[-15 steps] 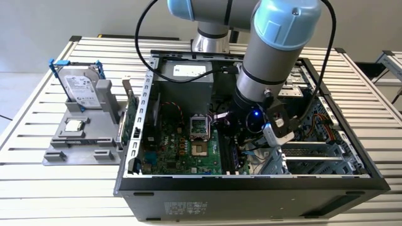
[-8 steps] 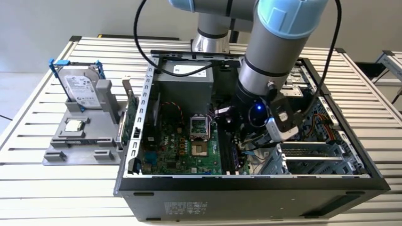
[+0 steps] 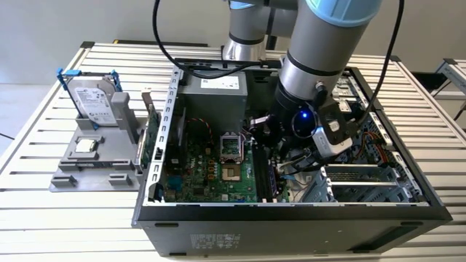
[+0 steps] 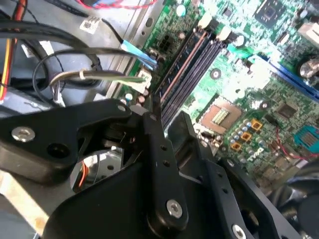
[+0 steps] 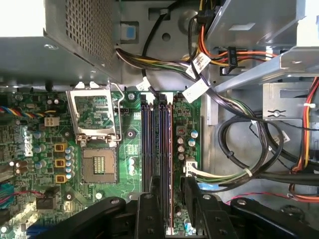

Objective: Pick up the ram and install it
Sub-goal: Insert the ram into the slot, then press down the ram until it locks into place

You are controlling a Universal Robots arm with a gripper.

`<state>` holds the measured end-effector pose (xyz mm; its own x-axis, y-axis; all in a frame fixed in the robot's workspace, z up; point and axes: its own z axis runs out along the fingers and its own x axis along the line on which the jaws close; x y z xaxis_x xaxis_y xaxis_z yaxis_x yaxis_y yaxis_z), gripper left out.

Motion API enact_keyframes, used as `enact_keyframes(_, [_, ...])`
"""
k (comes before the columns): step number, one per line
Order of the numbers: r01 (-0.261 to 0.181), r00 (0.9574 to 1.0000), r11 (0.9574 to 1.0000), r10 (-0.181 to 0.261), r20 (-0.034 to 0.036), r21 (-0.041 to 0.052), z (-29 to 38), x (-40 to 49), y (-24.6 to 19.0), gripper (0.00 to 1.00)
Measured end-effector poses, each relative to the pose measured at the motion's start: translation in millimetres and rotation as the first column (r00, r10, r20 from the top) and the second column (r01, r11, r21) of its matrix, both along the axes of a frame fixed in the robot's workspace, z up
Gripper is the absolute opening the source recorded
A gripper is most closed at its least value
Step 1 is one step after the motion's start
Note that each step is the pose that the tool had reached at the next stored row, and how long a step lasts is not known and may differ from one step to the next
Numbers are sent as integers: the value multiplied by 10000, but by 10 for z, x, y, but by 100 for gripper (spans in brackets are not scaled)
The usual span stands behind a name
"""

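Claw (image 5: 167,199) fingers sit open around the ram (image 5: 163,149), which stands in a black slot (image 5: 147,144) on the motherboard (image 5: 94,149).

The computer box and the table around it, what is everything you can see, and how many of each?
Computer case: one, dark grey, open, on the slatted table.
Motherboard: one, green, inside the case.
Processor socket: one, silvery frame open, on the motherboard.
Memory slots: a few, black, beside the socket.
Ram: one, dark, standing in the slots between the gripper's fingers.
Hard drive: one, silver with blue frame, upright in the grey holder at the exterior view's left.
Arm: one, grey and blue, reaching into the case.
Gripper: one, black, over the slots.
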<state>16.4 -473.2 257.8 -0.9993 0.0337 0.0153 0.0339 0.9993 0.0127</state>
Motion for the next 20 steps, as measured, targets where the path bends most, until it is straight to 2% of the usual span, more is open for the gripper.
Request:
enact_keyframes(1, [0, 10000, 10000, 0, 0, 1, 0, 0, 0, 100])
enact_keyframes(2, [1, 10000, 10000, -1, 0, 0, 1, 0, 0, 0])
enact_keyframes(20, [-2, 10000, 10000, 2, -1, -2, 16, 0, -18, 0])
